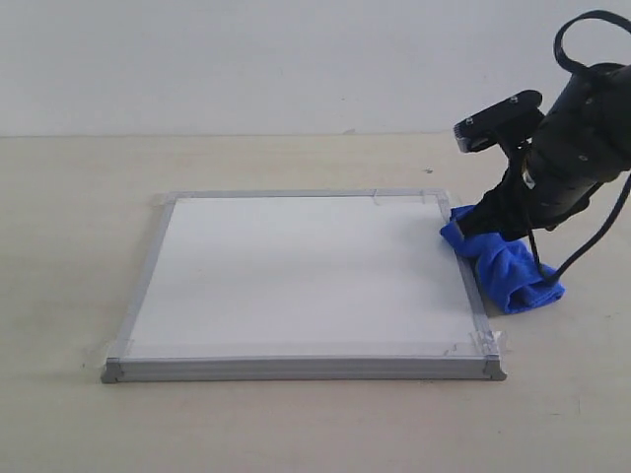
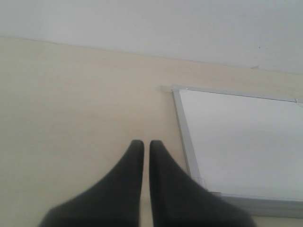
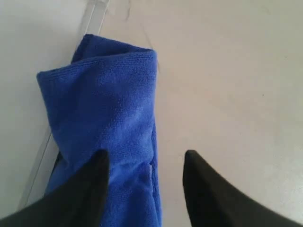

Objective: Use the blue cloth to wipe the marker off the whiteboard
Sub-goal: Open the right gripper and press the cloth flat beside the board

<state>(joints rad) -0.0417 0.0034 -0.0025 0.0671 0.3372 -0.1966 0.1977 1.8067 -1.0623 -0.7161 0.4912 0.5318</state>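
Exterior view | cloth (image 1: 505, 268) at board (image 1: 296, 266) right edge, long axis along it | right gripper (image 3: 145, 157) over it, jaws apart | left gripper (image 2: 143, 143) closed, farther off

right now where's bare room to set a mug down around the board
Bare table left of the whiteboard, the strip in front of its near frame, and the band behind it. Crowded at the board's right edge: the blue cloth lies there with the right hand open over it.
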